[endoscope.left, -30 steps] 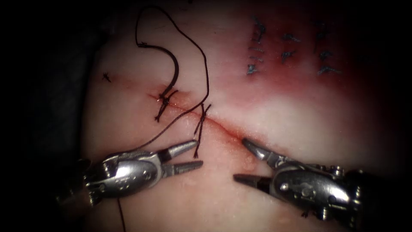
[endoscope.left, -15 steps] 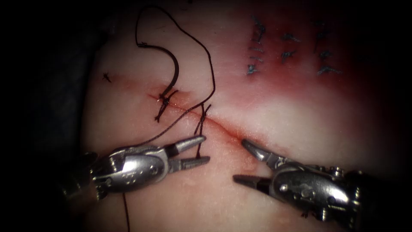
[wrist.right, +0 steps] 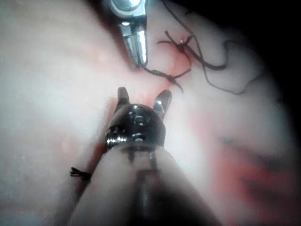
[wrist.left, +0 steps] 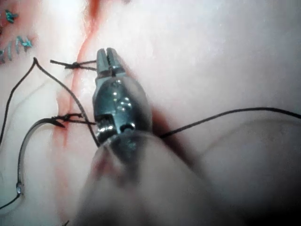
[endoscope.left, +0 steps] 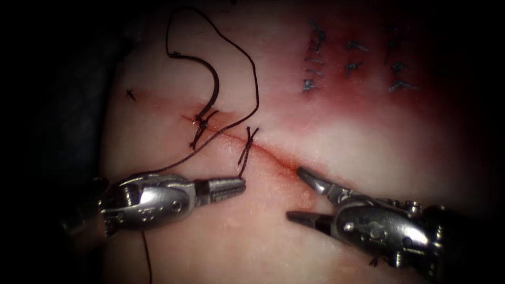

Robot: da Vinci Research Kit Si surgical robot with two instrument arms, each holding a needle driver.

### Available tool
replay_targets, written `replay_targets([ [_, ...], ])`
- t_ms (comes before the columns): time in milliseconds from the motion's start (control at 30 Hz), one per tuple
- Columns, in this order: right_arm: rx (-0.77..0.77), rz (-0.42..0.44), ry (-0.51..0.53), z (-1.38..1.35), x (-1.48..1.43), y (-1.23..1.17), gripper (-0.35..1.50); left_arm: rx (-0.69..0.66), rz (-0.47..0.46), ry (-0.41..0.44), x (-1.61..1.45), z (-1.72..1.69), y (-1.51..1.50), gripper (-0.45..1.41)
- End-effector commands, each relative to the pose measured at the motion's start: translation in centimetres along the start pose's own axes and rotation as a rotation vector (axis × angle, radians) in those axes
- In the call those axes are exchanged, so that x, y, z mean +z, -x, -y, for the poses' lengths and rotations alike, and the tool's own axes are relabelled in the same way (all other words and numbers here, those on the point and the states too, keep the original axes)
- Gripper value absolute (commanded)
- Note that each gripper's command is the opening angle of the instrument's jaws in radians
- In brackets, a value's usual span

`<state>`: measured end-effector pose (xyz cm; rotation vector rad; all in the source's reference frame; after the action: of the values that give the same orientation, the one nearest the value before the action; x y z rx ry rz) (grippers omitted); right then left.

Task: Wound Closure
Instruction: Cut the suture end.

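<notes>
a: since a second ago the left claw (endoscope.left: pixel 239 183) has closed; its jaws were apart then, and now they're pinched on the lower tail of the second knot (endoscope.left: pixel 247 141), the cut end of thread (endoscope.left: pixel 243 167) hanging below the cut (endoscope.left: pixel 273 155).

b: and the right claw (endoscope.left: pixel 293 193)?

a: it hasn't shifted. jaws spread wide, holding nothing, upper tip resting near the cut just right of that knot.

b: where's the needle (endoscope.left: pixel 213 87)?

a: lying free on the tissue (endoscope.left: pixel 368 142) above the cut, up left, its point end down by the first knot (endoscope.left: pixel 202 122). i can't tell if the tip sits in the tissue. neither claw has it. the thread (endoscope.left: pixel 251 68) loops from its swaged end, up and round, then runs down past the left tool.

b: how would that tail handle?

a: my guess: limp, thin, near weightless, and slick with red fluid (endoscope.left: pixel 363 100), so it could slip from smooth jaws. gripping close to its free end, as now, looks sensible; tugging hard might strain the knot or soft tissue.

b: and the needle?

a: stiff, curved; best taken on the body, away from tip.
</notes>
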<state>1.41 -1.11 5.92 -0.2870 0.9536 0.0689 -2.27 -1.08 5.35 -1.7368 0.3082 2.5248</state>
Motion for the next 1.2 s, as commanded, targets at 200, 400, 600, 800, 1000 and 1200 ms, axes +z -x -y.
replay_targets([
  [200, 0.003, -0.031, -0.021, -0.14, 0.24, 0.08, 1.31, -0.093, -0.031, 0.040, 0.05, 0.18, -0.15, -0.35],
  [400, -0.003, -0.065, -0.037, -0.13, 0.43, -0.01, 1.31, -0.128, -0.070, 0.056, 0.03, 0.33, -0.22, -0.35],
  [600, -0.035, -0.116, -0.047, -0.23, 0.76, -0.04, 1.28, -0.119, -0.089, 0.072, 0.03, 0.33, -0.15, -0.35],
  [800, -0.051, -0.191, -0.059, -0.28, 1.10, -0.03, 1.29, -0.115, -0.102, 0.086, -0.03, 0.32, -0.14, -0.35],
  [1000, -0.064, -0.200, -0.076, -0.19, 1.17, -0.07, 1.31, -0.118, -0.093, 0.085, -0.05, 0.34, -0.16, -0.35],
  [1200, -0.062, -0.201, -0.067, -0.20, 1.28, -0.11, 1.31, -0.117, -0.094, 0.086, -0.05, 0.26, -0.25, -0.35],
])
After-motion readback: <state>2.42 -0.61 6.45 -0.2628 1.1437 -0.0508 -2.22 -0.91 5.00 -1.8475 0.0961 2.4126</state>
